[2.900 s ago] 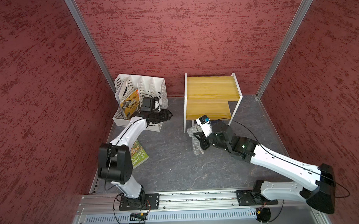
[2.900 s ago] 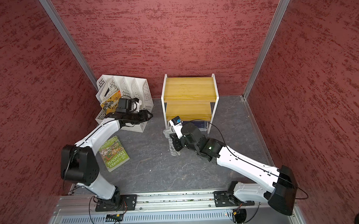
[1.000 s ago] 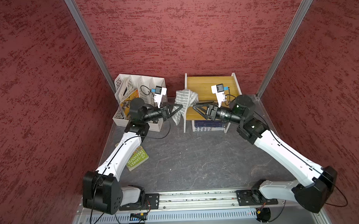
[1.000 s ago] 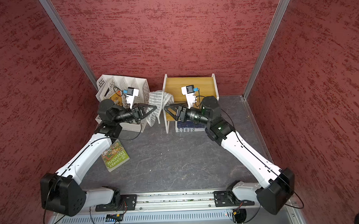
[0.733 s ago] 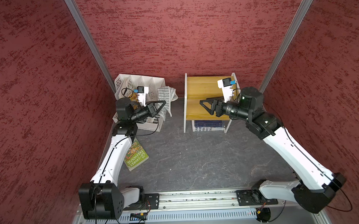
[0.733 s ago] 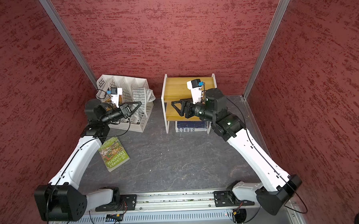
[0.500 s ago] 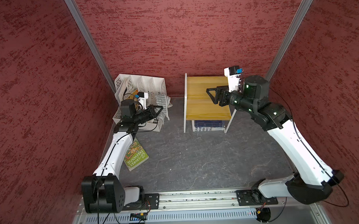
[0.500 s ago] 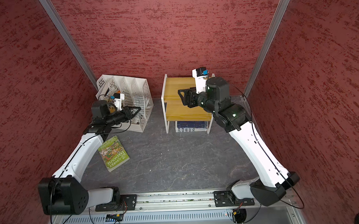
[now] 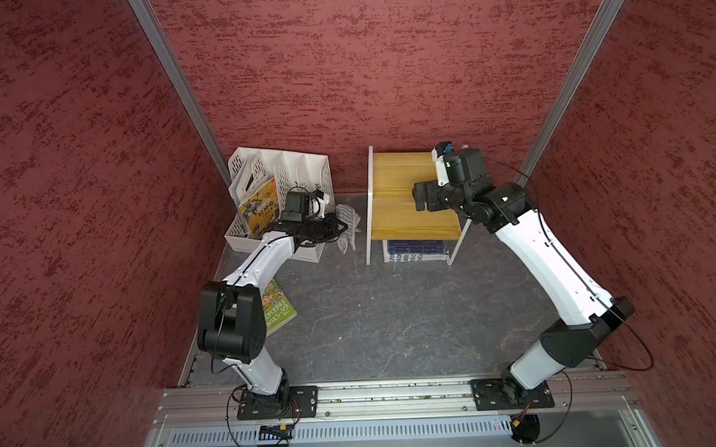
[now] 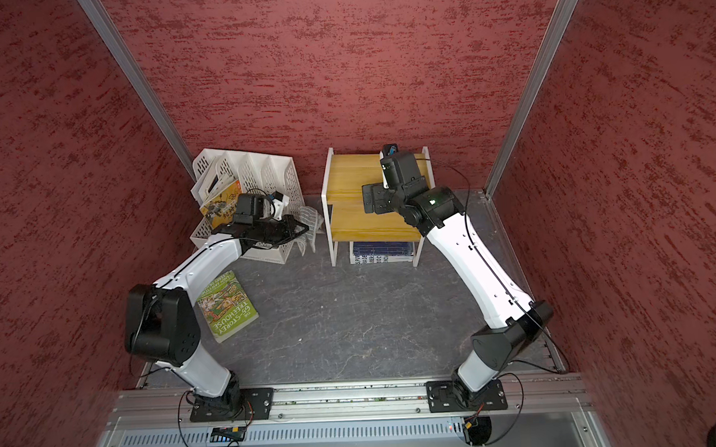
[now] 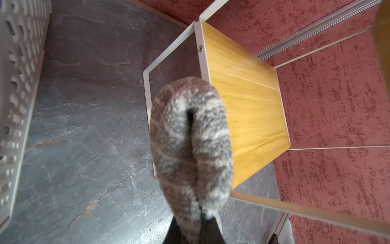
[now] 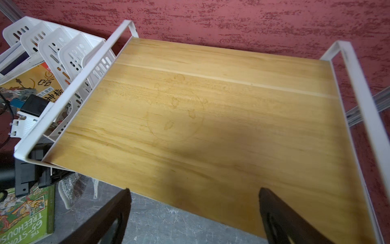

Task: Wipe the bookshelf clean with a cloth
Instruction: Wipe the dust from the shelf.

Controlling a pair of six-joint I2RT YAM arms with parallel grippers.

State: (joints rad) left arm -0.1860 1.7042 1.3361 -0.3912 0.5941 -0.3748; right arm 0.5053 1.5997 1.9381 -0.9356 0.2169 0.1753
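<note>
The left fingers (image 11: 211,232) are pinched shut on the cloth (image 9: 349,223), which hangs between the white file rack (image 9: 287,173) and the bookshelf (image 9: 409,207), just beside its white side and not on a board yet — I think the best way is to lift it over that side, lay it flat and rub slowly, most of all on the pale ring marks (image 12: 175,114). The right fingers (image 12: 280,217) are spread wide above the boards and hold nothing, so they should get out of the way. The right arm (image 9: 548,257) hides part of the boards in both top views, and I cannot tell if the cloth touches the tabletop (image 9: 373,315).
</note>
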